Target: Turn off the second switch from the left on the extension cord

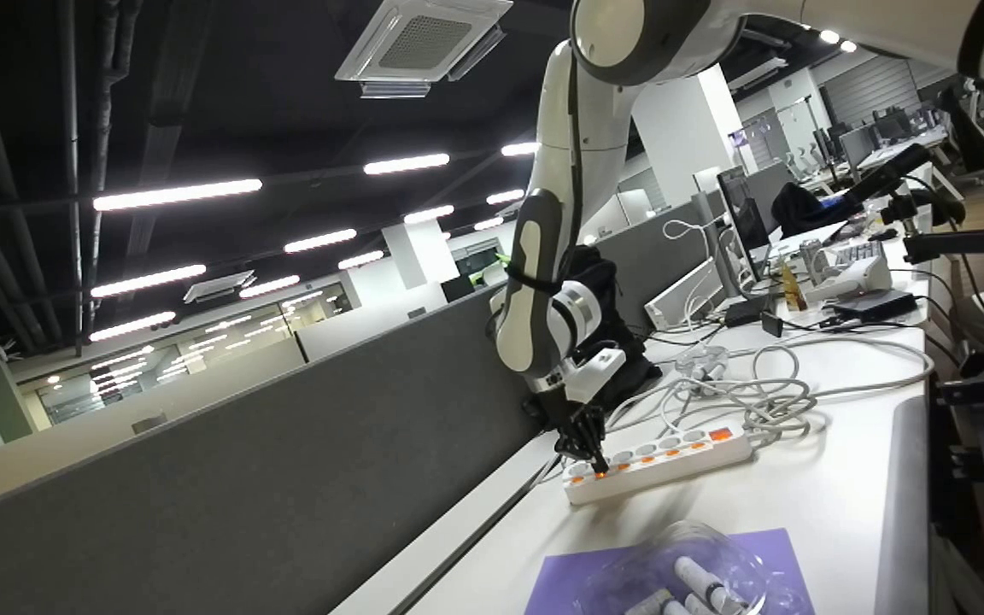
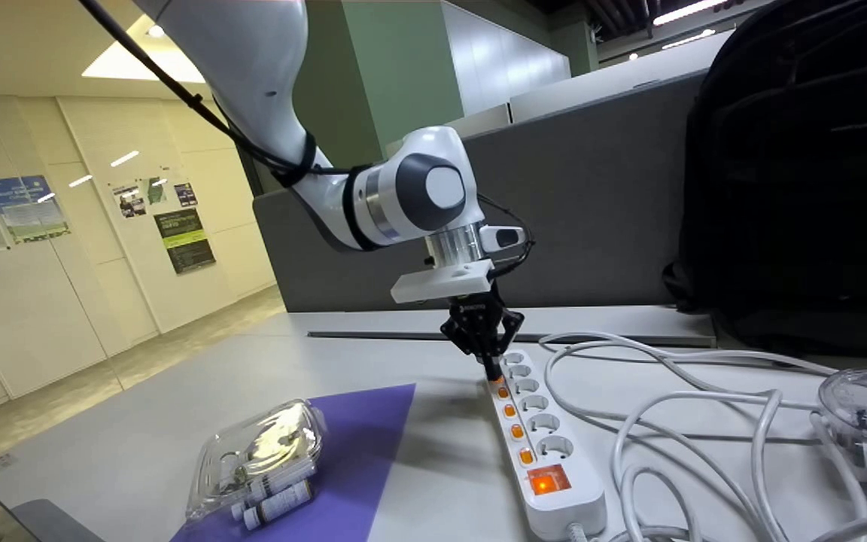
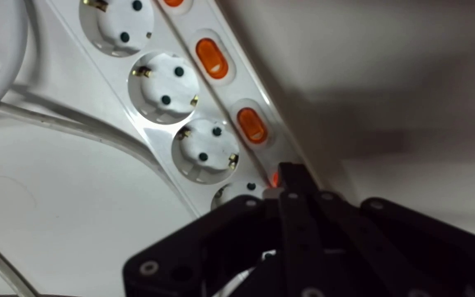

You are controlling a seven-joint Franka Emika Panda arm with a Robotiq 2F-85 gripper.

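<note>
Presently, beneath my clenched black gripper (image 2: 492, 369), the long white plastic power strip (image 2: 530, 433) is extending away from the grey partition (image 2: 591, 226).

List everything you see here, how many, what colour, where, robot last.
Desk: 1, white, along the partition.
Partition: 1, dark grey, behind the desk.
Extension cord: 1, white, on the desk.
Sockets: 6, white, along the cord.
Small switches: 6, orange, beside the sockets.
Large switch: 1, lit orange, cord's end.
Cables: several, pale, on the desk.
Sheet: 1, purple, on the desk.
Containers: 2, clear, one over the sheet, one by cables.
Tubes: several, white, at the containers.
Bag: 1, black, by the partition.
Monitors: several, dark, farther off.
Ceiling lights: many, white, overhead.
Posters: several, multicoloured, beyond the desk.
Robot arm: 1, mostly white, above the desk.
End effector: 1, black, closed, at a lit small switch.
</note>
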